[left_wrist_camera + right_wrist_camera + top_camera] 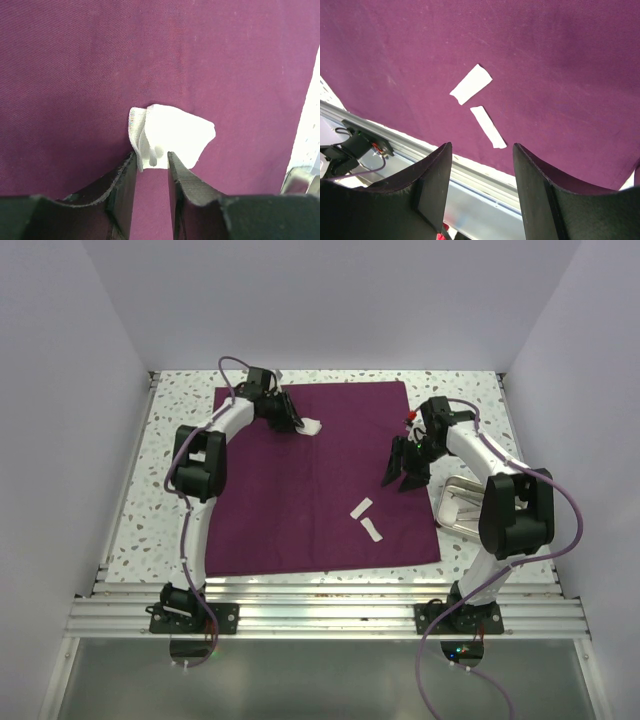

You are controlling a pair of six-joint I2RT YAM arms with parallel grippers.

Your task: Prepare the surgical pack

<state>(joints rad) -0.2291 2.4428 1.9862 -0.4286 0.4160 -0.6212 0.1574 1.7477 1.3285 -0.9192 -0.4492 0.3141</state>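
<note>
The plum-purple cloth [310, 490] lies spread flat on the speckled table. Near its far edge my left gripper [298, 426] reaches down to a bunched white gauze pad [313, 426]. In the left wrist view the pad [175, 132] fills the narrow gap at the tips of the left gripper [151, 156], touching both fingers, with its left edge folded up. My right gripper [400, 483] hangs open over the cloth's right side, nothing between its fingers [482, 146]. The steel tray [455, 510] sits off the cloth's right edge, partly hidden by the right arm.
Two white strips [361, 508] [373, 531] lie on the cloth toward its near right; the right wrist view shows them as a wider strip [471, 84] and a narrower strip [488, 127]. An aluminium rail [330, 605] runs along the table's near edge. White walls enclose the sides.
</note>
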